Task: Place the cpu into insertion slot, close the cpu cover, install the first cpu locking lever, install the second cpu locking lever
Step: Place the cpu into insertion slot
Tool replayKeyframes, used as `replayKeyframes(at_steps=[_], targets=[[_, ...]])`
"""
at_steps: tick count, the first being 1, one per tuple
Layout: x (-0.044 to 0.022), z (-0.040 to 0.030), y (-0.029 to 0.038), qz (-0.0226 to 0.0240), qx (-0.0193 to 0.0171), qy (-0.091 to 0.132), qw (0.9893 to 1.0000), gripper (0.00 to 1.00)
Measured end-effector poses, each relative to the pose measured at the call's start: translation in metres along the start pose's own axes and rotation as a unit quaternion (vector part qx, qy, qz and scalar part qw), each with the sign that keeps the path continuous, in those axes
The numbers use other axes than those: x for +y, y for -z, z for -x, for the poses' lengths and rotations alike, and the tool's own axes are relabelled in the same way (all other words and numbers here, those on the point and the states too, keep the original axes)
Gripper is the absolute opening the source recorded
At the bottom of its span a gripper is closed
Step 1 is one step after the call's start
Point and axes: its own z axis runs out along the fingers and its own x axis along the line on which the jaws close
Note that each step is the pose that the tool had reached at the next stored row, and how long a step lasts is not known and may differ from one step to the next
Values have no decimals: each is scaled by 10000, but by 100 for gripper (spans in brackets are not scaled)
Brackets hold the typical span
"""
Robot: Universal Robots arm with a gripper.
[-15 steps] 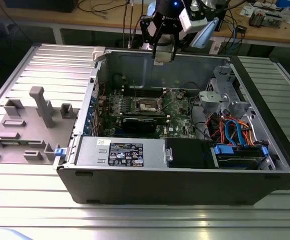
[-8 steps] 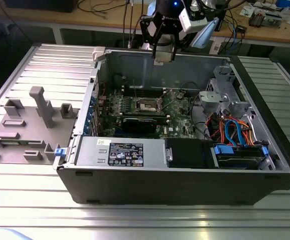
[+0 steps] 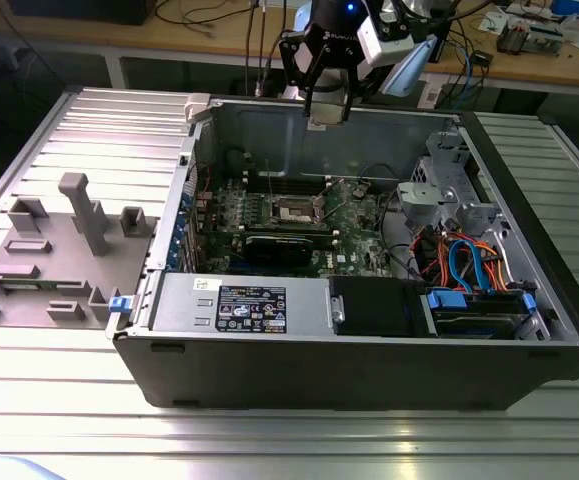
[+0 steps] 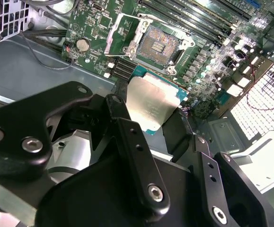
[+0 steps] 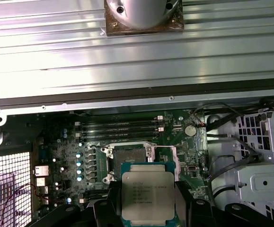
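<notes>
- I have the chip [image 5: 147, 196] clamped between the two black fingers [image 5: 184, 201] of the end effector [image 5: 147, 205], its silver top facing the first wrist view.
- In the second wrist view I see the chip's green edge.
- The chip is up in the air, clear of the socket [image 4: 158, 45], whose grid of contacts lies uncovered.
- The cover [image 4: 122, 35] seems swung aside next to the socket, though I can't be sure.
- The socket sits on the green circuit board [image 3: 359, 225], near the memory slots [image 5: 118, 127].
- In the exterior view, the end effector hangs over the open computer case [image 3: 369, 350], near its far wall.
- The case rests on the ribbed metal bench [image 3: 289, 440], with grey fixtures [image 3: 79, 220] on the exterior view's left.
</notes>
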Motion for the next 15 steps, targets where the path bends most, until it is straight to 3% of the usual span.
replayKeyframes(at_steps=[7,15], targets=[[0,0,0,4,-18,-207,9998,54],[0,0,0,5,-20,-223,9998,54]])
